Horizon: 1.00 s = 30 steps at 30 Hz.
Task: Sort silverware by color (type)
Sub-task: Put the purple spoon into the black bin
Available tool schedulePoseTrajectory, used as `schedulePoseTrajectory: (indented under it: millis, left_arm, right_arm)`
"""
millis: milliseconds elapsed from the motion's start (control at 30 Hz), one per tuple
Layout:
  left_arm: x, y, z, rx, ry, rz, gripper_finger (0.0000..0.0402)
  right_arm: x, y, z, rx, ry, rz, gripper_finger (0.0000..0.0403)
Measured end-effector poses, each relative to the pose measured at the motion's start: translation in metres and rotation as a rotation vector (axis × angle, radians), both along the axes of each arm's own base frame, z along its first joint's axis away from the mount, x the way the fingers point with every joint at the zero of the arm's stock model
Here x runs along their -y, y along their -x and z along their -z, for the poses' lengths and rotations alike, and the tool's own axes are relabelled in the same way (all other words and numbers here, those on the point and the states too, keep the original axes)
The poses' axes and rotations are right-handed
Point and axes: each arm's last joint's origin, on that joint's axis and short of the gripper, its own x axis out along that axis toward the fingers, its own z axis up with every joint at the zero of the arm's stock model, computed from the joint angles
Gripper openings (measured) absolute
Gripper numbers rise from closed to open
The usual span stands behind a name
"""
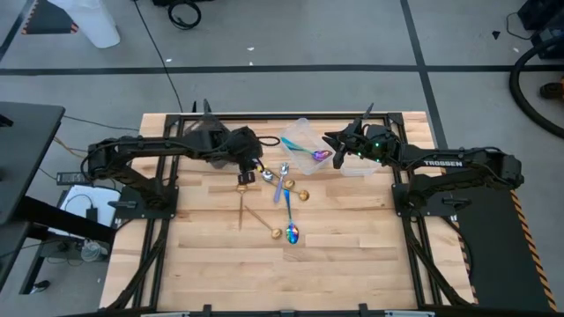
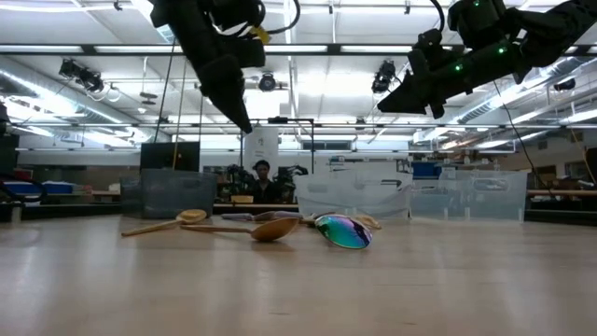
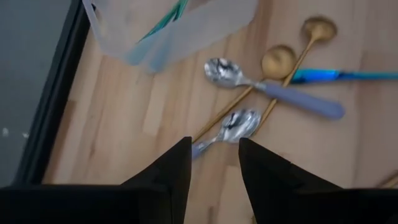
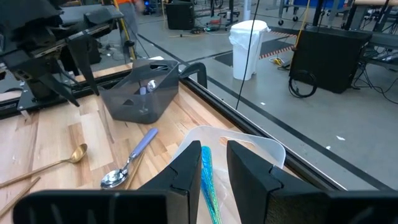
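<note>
Several slim spoons lie flat mid-table: gold ones (image 1: 242, 182), a silver one (image 1: 267, 176), a silver one with a lavender handle (image 1: 283, 182) and an iridescent one (image 1: 293, 233). My left gripper (image 1: 256, 167) hangs open above the silver spoon (image 3: 235, 127), whose handle shows between its fingers. My right gripper (image 1: 337, 154) is open over the clear tub (image 1: 300, 132). An iridescent spoon (image 1: 317, 154) rests inside that tub. Its teal handle (image 4: 206, 168) shows between my right fingers. Both grippers (image 2: 244, 123) (image 2: 396, 98) stand well above the tabletop.
A dark tub (image 4: 140, 93) with a silver spoon inside sits at the far edge, beside my left arm. A second clear tub (image 1: 357, 163) lies under my right gripper. The nearest third of the wooden table (image 1: 264, 273) is bare. A person (image 2: 261, 173) sits far behind.
</note>
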Motion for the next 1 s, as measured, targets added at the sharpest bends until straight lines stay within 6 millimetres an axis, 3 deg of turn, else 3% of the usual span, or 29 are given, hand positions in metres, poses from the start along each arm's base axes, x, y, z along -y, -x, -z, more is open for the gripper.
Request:
schedulePoseTrajectory:
  millis: [333, 567, 1000]
  left_arm:
    - [0.018, -0.015, -0.004, 0.203, 0.063, -0.096, 0.0142]
    - [0.037, -0.022, 0.018, 0.399, 0.027, -0.066, 0.0142]
    - [0.066, -0.007, 0.054, 0.622, -0.120, -0.131, 0.0142]
  right_arm:
    - [0.000, 0.000, 0.000, 0.001, 0.000, 0.000, 0.0087]
    - [0.000, 0.000, 0.000, 0.000, 0.000, 0.000, 0.0087]
    - [0.000, 0.000, 0.000, -0.001, 0.003, -0.001, 0.0087]
